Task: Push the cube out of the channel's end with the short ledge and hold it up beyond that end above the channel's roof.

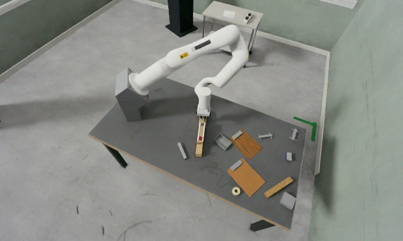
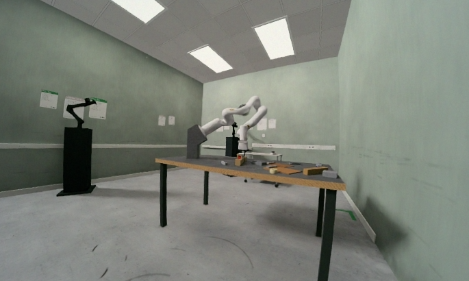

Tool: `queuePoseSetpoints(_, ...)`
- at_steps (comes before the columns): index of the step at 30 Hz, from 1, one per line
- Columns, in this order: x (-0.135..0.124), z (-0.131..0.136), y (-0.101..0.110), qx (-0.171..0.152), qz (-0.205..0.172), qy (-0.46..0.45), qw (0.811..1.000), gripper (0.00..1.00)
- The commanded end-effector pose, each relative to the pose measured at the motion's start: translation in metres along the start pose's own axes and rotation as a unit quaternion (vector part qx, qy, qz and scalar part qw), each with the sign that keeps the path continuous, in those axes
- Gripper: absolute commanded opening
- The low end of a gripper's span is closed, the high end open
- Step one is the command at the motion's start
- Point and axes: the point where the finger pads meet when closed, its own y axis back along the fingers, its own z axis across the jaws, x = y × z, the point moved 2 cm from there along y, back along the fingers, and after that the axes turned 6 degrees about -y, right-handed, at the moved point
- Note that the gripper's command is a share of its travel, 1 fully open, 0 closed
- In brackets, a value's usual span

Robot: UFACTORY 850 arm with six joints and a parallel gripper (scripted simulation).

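Observation:
A long, narrow wooden channel (image 1: 198, 151) (image 2: 239, 162) lies on the grey table (image 1: 155, 134), running from near the back edge to a little past the middle. A small red cube (image 1: 200, 138) (image 2: 239, 157) sits inside it, past the middle and nearer the front end. My gripper (image 1: 203, 117) (image 2: 242, 152) points straight down at the channel's far end. It holds no tool, and its fingers are apart. A pale strip shows inside the channel between the gripper and the cube. I cannot tell if it touches the cube.
A grey bar (image 1: 182, 150) lies left of the channel and a grey open box (image 1: 222, 141) right of it. Farther right are two clipboards (image 1: 247, 144) (image 1: 246, 177), a tape ring (image 1: 235, 190), a wooden strip (image 1: 278, 187), a grey block (image 1: 287, 200) and small brackets (image 1: 265, 136). The robot's base block (image 1: 129, 95) stands about midway along the table's left edge.

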Motion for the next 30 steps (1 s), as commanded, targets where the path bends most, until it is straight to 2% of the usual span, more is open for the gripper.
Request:
queuePoseSetpoints(1, 0.008, -0.001, 0.000, 0.000, 0.000, 0.000, 1.000, 0.00)
queuePoseSetpoints(14, 0.036, -0.004, 0.000, 0.000, 0.000, 0.000, 1.000, 0.00)
queuePoseSetpoints(30, 0.038, -0.004, 0.000, 0.000, 0.000, 0.000, 1.000, 0.00)
